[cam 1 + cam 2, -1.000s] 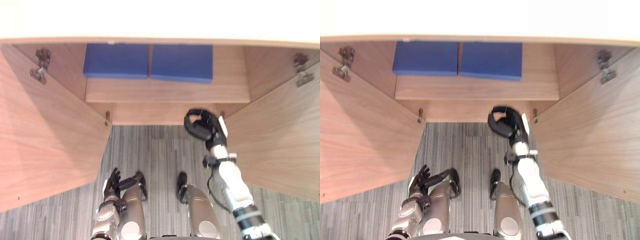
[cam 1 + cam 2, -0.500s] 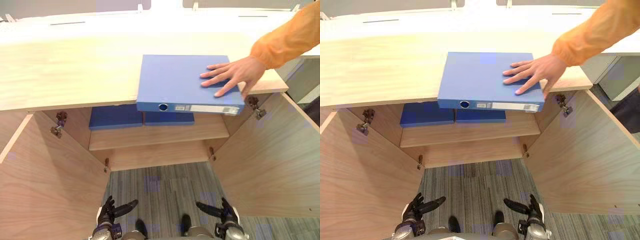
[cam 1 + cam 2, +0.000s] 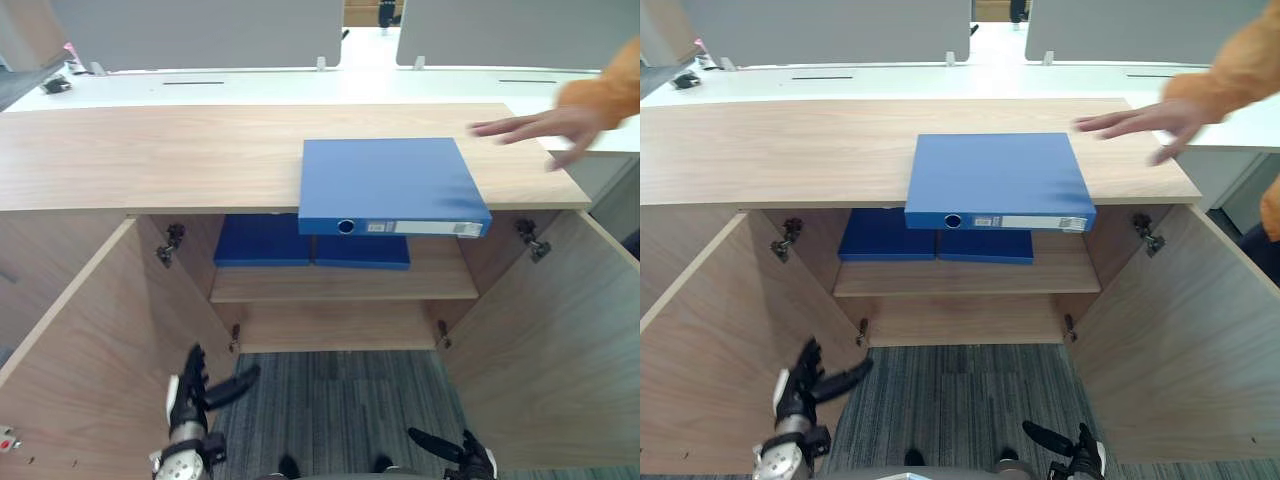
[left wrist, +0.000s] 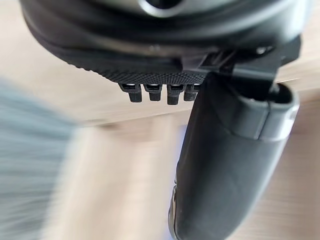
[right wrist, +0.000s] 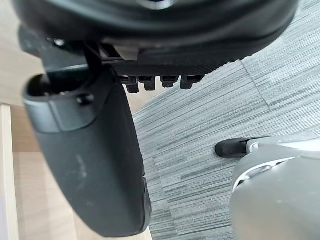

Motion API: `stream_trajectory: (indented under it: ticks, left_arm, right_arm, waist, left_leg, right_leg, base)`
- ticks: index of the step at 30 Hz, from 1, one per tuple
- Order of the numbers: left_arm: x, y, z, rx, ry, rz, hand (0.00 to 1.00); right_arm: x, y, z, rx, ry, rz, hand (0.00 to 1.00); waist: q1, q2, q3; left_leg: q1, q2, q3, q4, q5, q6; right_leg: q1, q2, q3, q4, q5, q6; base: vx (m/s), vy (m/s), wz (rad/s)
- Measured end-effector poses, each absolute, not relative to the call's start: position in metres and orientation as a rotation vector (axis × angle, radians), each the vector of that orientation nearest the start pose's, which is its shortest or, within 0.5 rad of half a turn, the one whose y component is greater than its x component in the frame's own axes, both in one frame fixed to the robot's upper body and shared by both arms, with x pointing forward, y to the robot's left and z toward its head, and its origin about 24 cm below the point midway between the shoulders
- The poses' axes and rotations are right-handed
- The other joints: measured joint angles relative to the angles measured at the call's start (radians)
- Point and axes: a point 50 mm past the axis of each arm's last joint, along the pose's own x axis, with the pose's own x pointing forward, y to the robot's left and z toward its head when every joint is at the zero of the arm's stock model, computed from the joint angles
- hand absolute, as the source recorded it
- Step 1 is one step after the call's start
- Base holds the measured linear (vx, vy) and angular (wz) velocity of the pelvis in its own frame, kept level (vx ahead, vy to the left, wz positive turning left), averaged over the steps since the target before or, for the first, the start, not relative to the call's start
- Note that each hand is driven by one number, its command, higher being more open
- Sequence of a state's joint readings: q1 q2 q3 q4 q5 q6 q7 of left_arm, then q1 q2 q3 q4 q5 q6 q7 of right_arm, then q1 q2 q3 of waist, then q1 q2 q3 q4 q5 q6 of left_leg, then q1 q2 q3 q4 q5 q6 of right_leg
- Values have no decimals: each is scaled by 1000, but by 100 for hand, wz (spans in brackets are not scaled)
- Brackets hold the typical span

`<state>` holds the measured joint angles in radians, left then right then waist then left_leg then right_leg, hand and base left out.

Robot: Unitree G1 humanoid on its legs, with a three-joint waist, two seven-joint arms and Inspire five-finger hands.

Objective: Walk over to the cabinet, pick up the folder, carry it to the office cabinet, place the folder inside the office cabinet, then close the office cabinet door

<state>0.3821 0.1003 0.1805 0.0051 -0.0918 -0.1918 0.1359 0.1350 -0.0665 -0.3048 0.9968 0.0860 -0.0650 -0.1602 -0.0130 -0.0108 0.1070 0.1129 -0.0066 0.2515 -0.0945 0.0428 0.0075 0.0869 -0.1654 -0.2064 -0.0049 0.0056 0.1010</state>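
A blue folder (image 3: 390,185) lies flat on the wooden cabinet top (image 3: 150,155), its spine with a ring hole and label jutting a little past the front edge. Both cabinet doors stand wide open below it. My left hand (image 3: 190,395) hangs low in front of the left door, fingers straight and thumb out, holding nothing. In its wrist view the thumb (image 4: 225,165) stands before blurred wood. My right hand (image 3: 1080,455) shows low over the carpet, open and empty, its thumb (image 5: 95,160) spread.
Two more blue folders (image 3: 262,242) (image 3: 365,250) lie side by side on the shelf inside. The left door (image 3: 90,340) and right door (image 3: 560,340) flank the opening. A person's hand (image 3: 530,125) in an orange sleeve hovers over the top's right end.
The camera has tilted up, bringing the cabinet top into view. The person's hand has left the folder and drawn back right. My right hand uncurled and dropped low.
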Motion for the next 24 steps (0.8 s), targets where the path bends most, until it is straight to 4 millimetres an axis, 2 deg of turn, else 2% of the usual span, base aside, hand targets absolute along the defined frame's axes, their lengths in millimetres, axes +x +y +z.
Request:
stream_trajectory:
  ticks: [1,2,3,5,6,8,9,11,14,18,21,24]
  left_arm:
    - [154,240,-8,80,160,411,100]
    - [160,243,20,143,29,434,100]
    - [162,243,29,168,-17,434,100]
    - [166,239,65,236,-179,421,100]
    - [168,233,87,297,-293,390,100]
    - [172,224,107,372,-399,330,100]
    - [177,212,123,434,-492,248,100]
    - [185,197,134,504,-577,150,100]
    - [196,176,140,614,-656,24,100]
    - [220,148,129,832,-699,-154,100]
    - [239,142,112,984,-656,-209,100]
    - [252,145,97,1098,-587,-208,100]
  right_arm:
    - [78,-227,-156,70,1043,-551,100]
    - [78,-227,-156,70,1042,-551,100]
    - [78,-227,-156,70,1041,-551,100]
    - [78,-227,-155,69,1038,-549,100]
    - [77,-227,-155,64,1037,-546,100]
    - [75,-227,-156,50,1042,-532,100]
    - [74,-226,-156,45,1047,-519,100]
    - [71,-226,-157,40,1056,-514,100]
    - [72,-223,-157,22,1057,-476,100]
    - [68,-222,-158,1,1072,-433,100]
    - [68,-222,-158,-2,1073,-429,100]
    - [68,-221,-158,-8,1074,-412,100]
  waist:
    - [0,0,0]
    - [0,2,-1]
    - [0,3,-2]
    - [-1,4,-10]
    - [-2,7,-18]
    - [-3,11,-24]
    - [-4,14,-26]
    - [-5,20,-34]
    - [-19,22,-38]
    - [-42,23,-46]
    - [-66,23,-46]
    - [-86,21,-45]
  left_leg:
    - [0,0,0,0,0,0]
    - [15,-4,-1,0,-6,2]
    - [19,-4,0,0,-7,3]
    - [19,-4,2,0,-14,-5]
    - [19,-4,5,0,-17,-5]
    - [23,-3,7,1,-17,-5]
    - [29,-2,7,2,-16,-3]
    - [32,-1,8,2,-16,-4]
    - [36,3,16,1,-17,-5]
    - [44,2,27,0,-17,-4]
    - [42,3,35,0,-17,-4]
    - [30,3,39,0,-17,-5]
  right_leg:
    - [0,0,0,0,0,0]
    - [17,-3,-1,-2,2,-3]
    - [21,-4,-1,-2,2,-3]
    - [22,-4,3,-2,3,-2]
    - [23,-3,7,-2,7,6]
    - [26,-2,12,-2,8,7]
    - [33,0,17,-4,8,7]
    - [35,2,27,-5,8,7]
    - [34,5,38,-5,7,5]
    - [31,10,48,-3,1,-6]
    - [23,13,53,-8,-2,-12]
    - [11,14,57,-16,-1,-14]
  base:
    - [26,46,3]
    - [0,0,0]
    - [37,29,-1]
    - [50,21,-4]
    - [59,13,-5]
    - [64,4,-4]
    - [53,-2,-3]
    - [24,-6,-3]
    - [-17,-13,-8]
    - [-35,-8,-9]
    - [-32,-5,-8]
    - [3,-5,-5]
